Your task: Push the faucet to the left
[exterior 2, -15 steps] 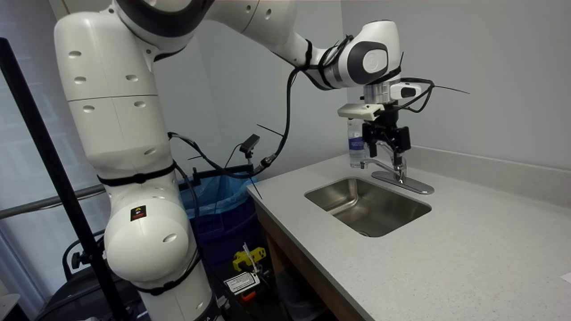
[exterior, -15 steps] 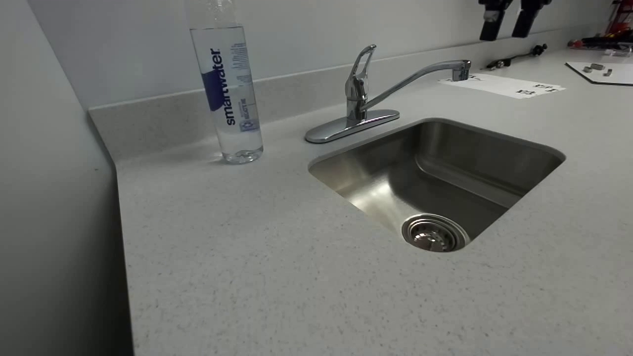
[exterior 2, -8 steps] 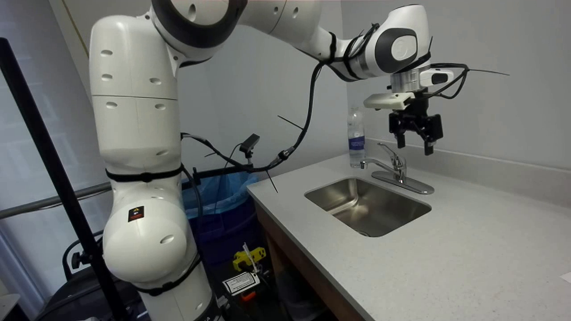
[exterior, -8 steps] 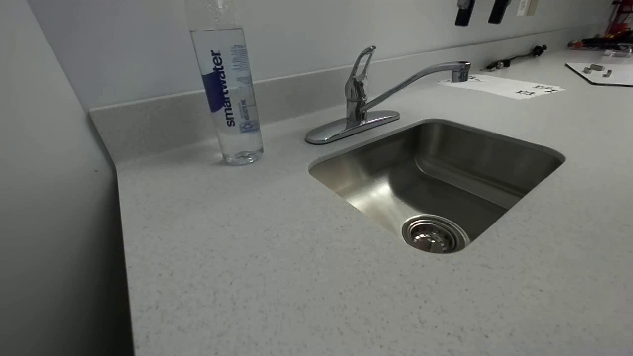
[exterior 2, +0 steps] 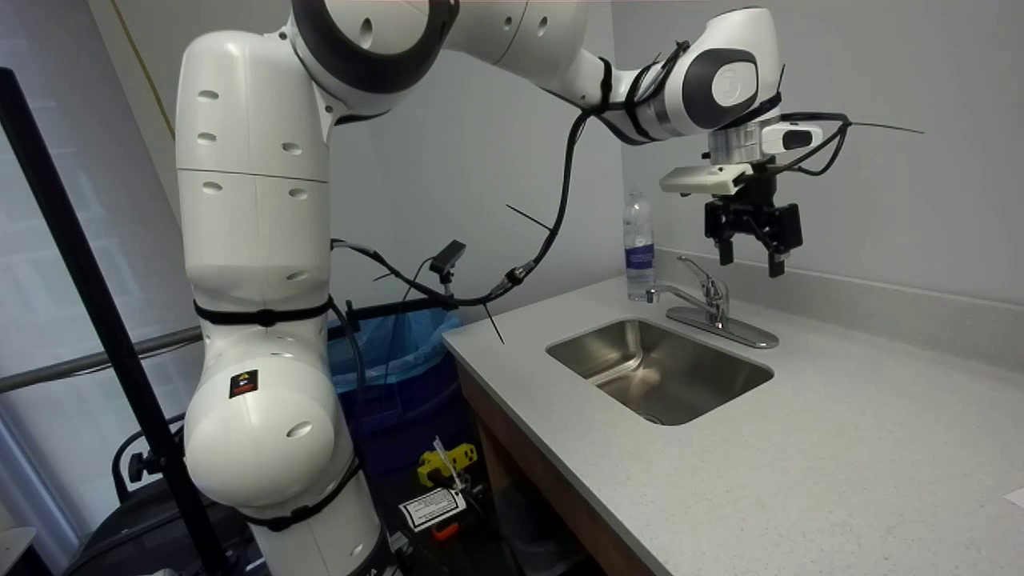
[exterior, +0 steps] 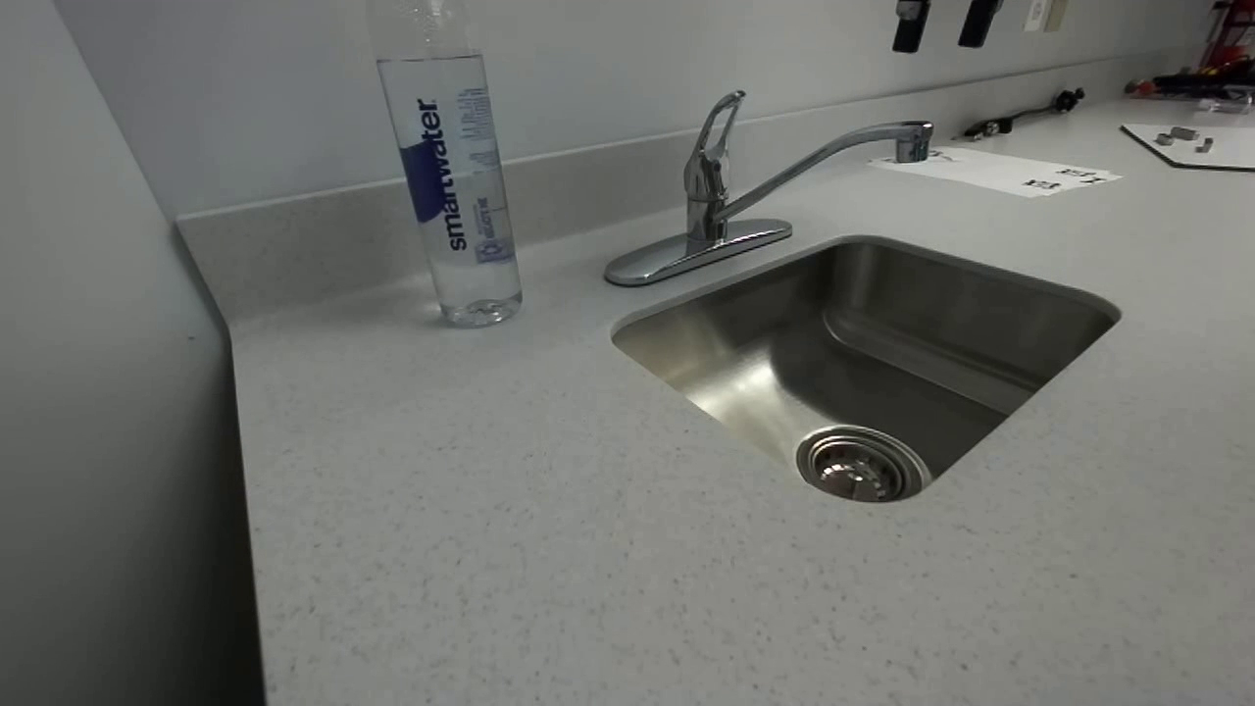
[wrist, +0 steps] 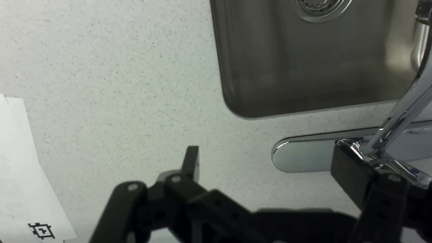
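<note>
In an exterior view, can see the chrome faucet [exterior: 707,201] on the pale desk [exterior: 510,490], just behind the sink [exterior: 931,304], with lever raised and long spout ending in front of white paper [exterior: 990,169]; find a clear, blue-labelled bottle [exterior: 453,196] standing near the faucet, at left; catch two dark fingertips [exterior: 910,33] of the hand [exterior: 945,25], spread apart, at the top edge; make out, perhaps, tools [exterior: 1189,84], blurred in the far corner.

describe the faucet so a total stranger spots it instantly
On the pale countertop, find the steel sink. Between it and the backsplash stands the faucet: shiny chrome, with a long arched spout and raised lever, unlike the tall, clear, blue-labelled bottle nearby.
</note>
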